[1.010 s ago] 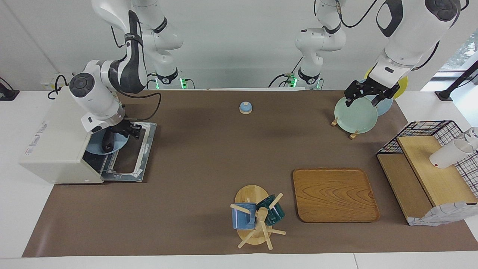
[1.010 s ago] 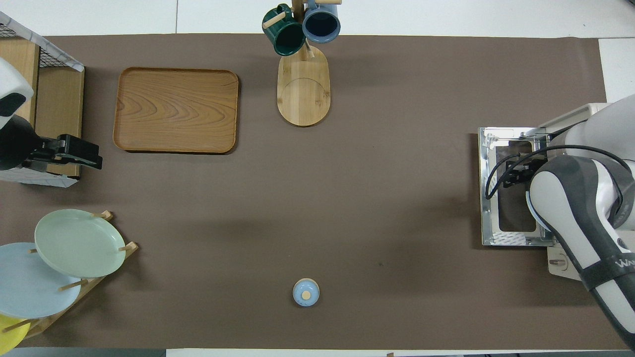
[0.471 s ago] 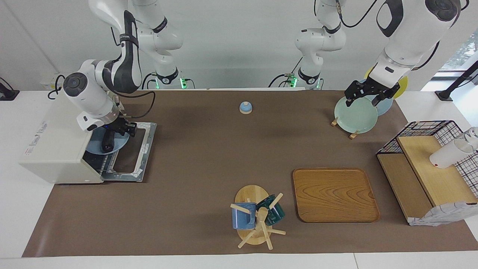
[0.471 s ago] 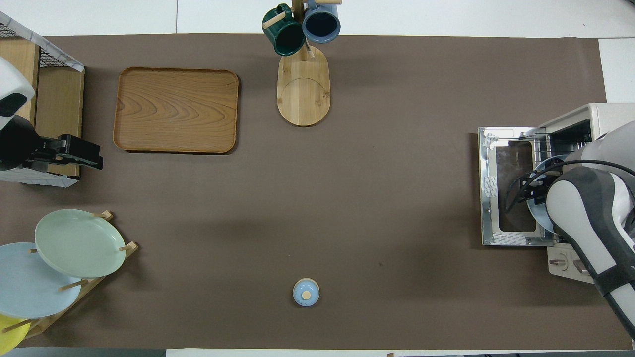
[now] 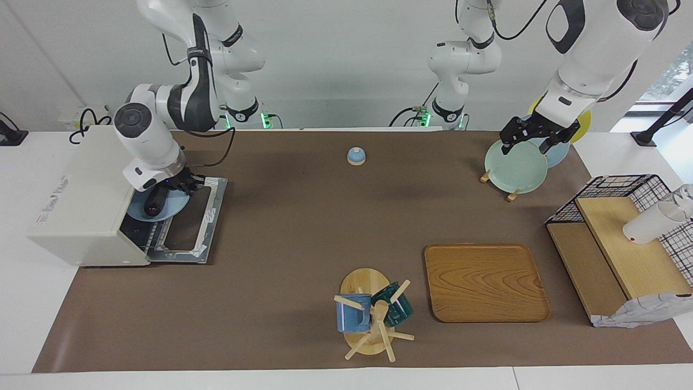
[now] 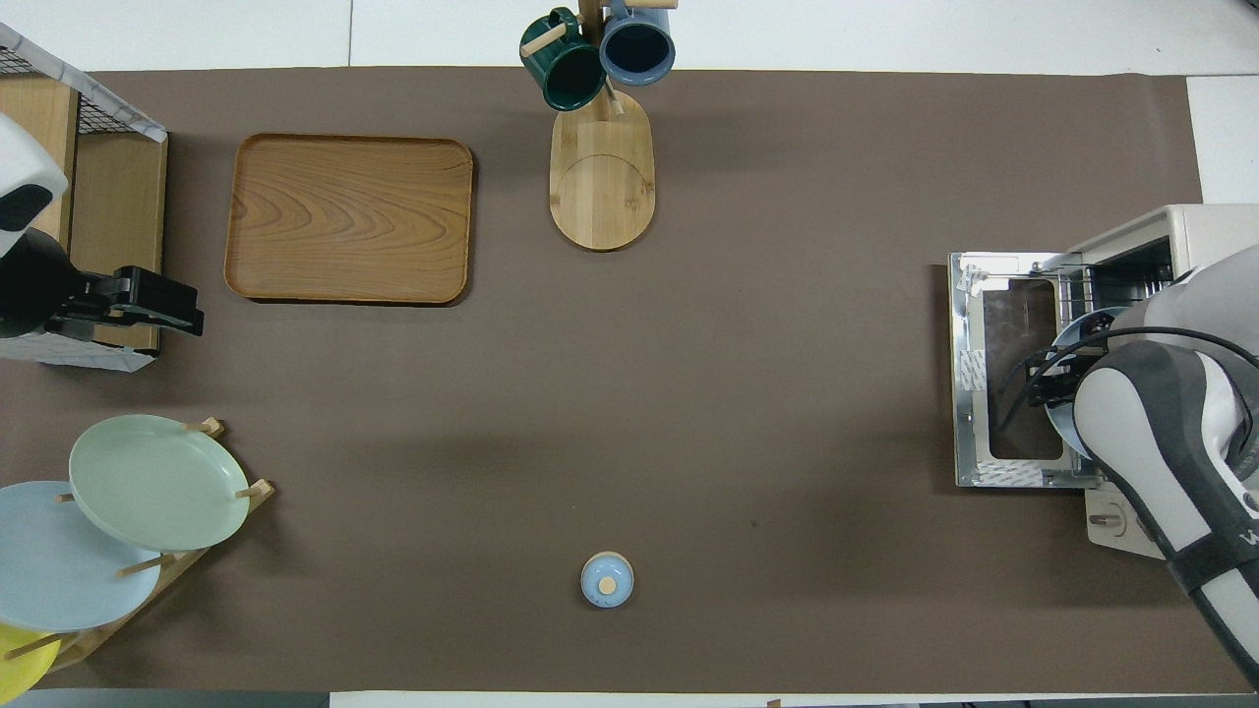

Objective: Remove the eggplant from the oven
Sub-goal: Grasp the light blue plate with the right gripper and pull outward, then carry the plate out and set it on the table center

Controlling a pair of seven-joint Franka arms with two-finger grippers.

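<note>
the right arm's black 2-finger gripper (image 5: 169, 190) sits at the boxy off-white oven's (image 5: 81, 200) open mouth over the dark purple eggplant (image 5: 154, 205) on a pale blue plate (image 5: 174, 206), likely for a grasp, though i cannot tell how wide its claw stands or whether it grips, while the left gripper (image 5: 533, 136) waits near the mint green plate (image 5: 514, 168).

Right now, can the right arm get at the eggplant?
Probably yes: the oven door lies open, and the right gripper is already down at the eggplant on the blue plate. Nothing blocks it.

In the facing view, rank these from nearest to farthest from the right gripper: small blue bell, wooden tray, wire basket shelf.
From the right gripper at the off-white oven:
1. Small blue bell, mid-table, nearer the robots.
2. Rectangular wooden tray, toward the left arm's end.
3. Black wire basket shelf, at the left arm's end.
</note>
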